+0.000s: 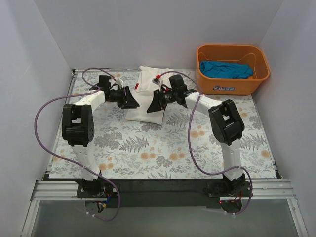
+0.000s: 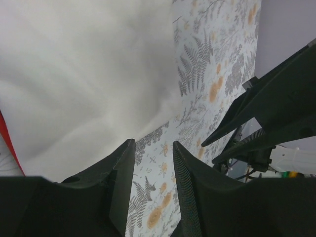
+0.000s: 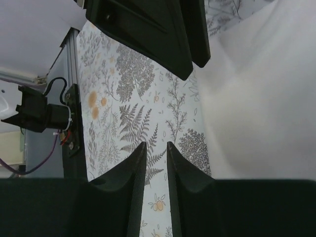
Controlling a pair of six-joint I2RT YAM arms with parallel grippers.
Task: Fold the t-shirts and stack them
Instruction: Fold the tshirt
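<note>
Both released and empty, the left tool (image 1: 129,98) and right tool (image 1: 155,102) should pinch the white t-shirt (image 1: 142,112) at its near corners evenly before folding.

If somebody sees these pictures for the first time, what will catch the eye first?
The white t-shirt lies mid-table toward the far edge, with the left gripper and right gripper flanking it, both open. At the far right corner, a bright orange basket holds a teal-blue t-shirt.
</note>
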